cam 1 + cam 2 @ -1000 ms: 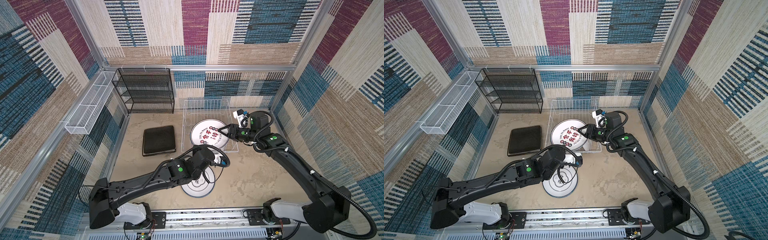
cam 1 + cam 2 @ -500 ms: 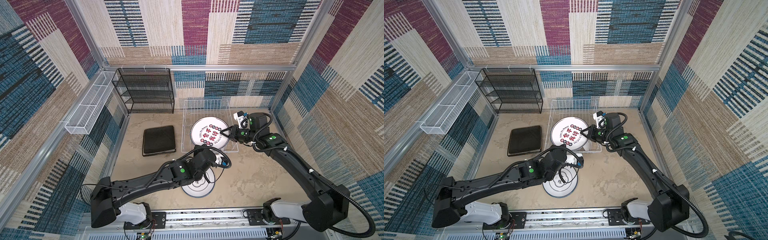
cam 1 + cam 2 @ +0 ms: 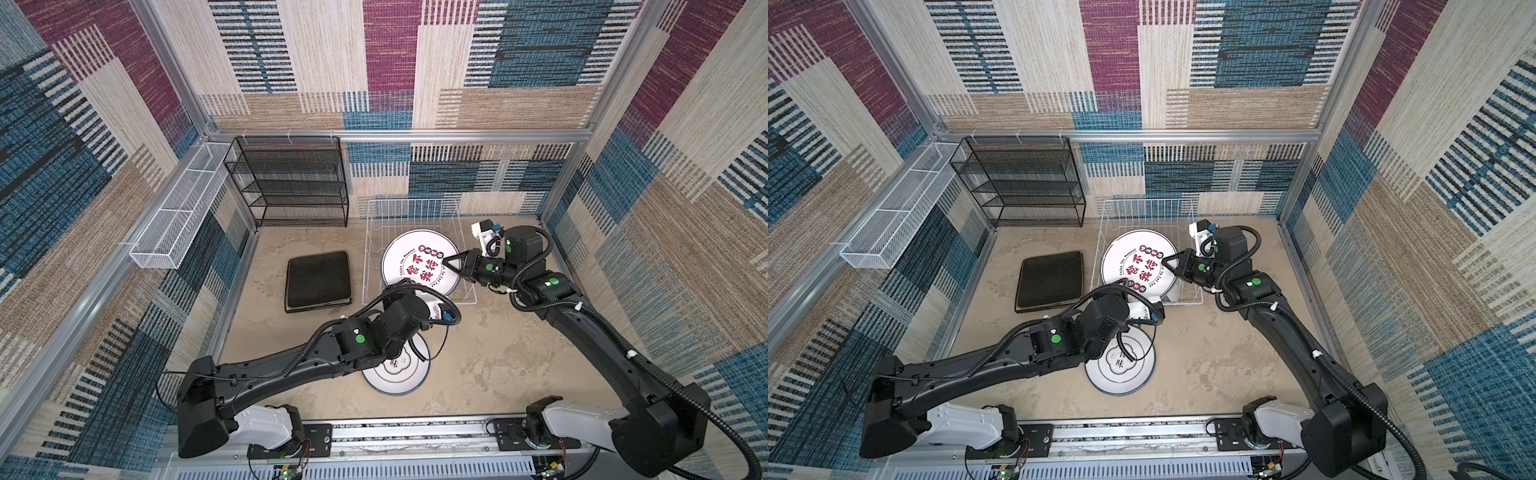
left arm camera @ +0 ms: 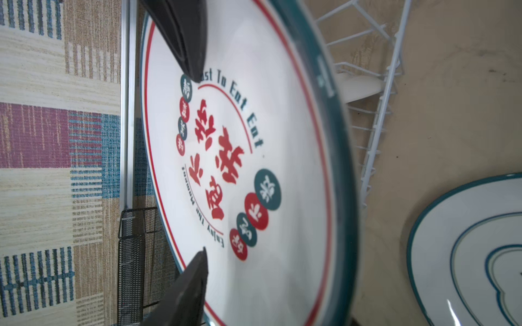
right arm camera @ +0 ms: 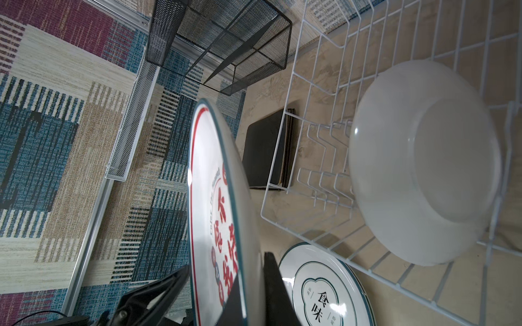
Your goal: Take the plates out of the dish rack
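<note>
Right now the right gripper (image 3: 446, 262) is clenched on the rim of a red-lettered round plate (image 3: 417, 266). The right wrist view shows one finger on the printed face and one behind it. That plate hangs tilted over the near half of the dish rack (image 3: 371, 232), with its printed face turned upward. Whether its low edge touches the rack wires I cannot tell.

The left gripper (image 4: 200, 163) is released. In the left wrist view its two fingers (image 4: 189, 42) stand wide apart before the plate's face, holding nothing. In both top views the left arm's own wrist hides it, just in front of the dish rack.

Inside the dish rack, a second white plate (image 5: 423, 163) leans among the tines at the near corner on the right arm's side, showing its plain underside. In front of the dish rack, a round plate with a dark centre motif (image 3: 1121, 365) lies flat on the table (image 3: 498, 353), partly under the left arm. Beside the dish rack, on the left arm's side, a stack of square plates (image 3: 318, 280) lies black backs up.
</note>
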{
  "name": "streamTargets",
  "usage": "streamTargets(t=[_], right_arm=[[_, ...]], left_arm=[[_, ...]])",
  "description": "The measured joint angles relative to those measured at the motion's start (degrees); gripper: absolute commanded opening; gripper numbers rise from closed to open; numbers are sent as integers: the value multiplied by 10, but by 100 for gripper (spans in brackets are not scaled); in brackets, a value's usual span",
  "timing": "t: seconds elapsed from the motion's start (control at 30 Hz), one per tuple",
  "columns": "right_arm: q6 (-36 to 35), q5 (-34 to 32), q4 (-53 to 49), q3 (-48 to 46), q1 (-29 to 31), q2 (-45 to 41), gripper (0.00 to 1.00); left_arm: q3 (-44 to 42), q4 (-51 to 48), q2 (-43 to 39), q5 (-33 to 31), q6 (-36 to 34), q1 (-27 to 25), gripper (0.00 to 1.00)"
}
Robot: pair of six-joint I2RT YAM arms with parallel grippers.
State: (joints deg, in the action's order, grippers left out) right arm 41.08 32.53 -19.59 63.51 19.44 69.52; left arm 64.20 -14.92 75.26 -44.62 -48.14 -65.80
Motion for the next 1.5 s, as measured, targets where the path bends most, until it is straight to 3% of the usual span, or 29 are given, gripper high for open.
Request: streamTargets(t=[0.43,0.6,0.77,1.03,1.33,1.5], right_arm=[[21,-26,35,-24,-29,-42,0],[23,-28,38,-31,-30,-46,0],[24,-30,46,-37,-31,-47,0],[24,-25,58,-38,-32,-47,0],[19,-4,61,-39,-32,-45,0],[8,15,60,-38,-32,-36,0]], left_arm=[[-25,-69,-151,60,242,7,86],[-23,-76,-222,111,350,67,89],[-26,-78,-267,203,481,157,90],[-45,-54,-229,371,690,250,90],[-153,134,-162,535,930,322,84],[-150,217,-111,604,993,345,81]])
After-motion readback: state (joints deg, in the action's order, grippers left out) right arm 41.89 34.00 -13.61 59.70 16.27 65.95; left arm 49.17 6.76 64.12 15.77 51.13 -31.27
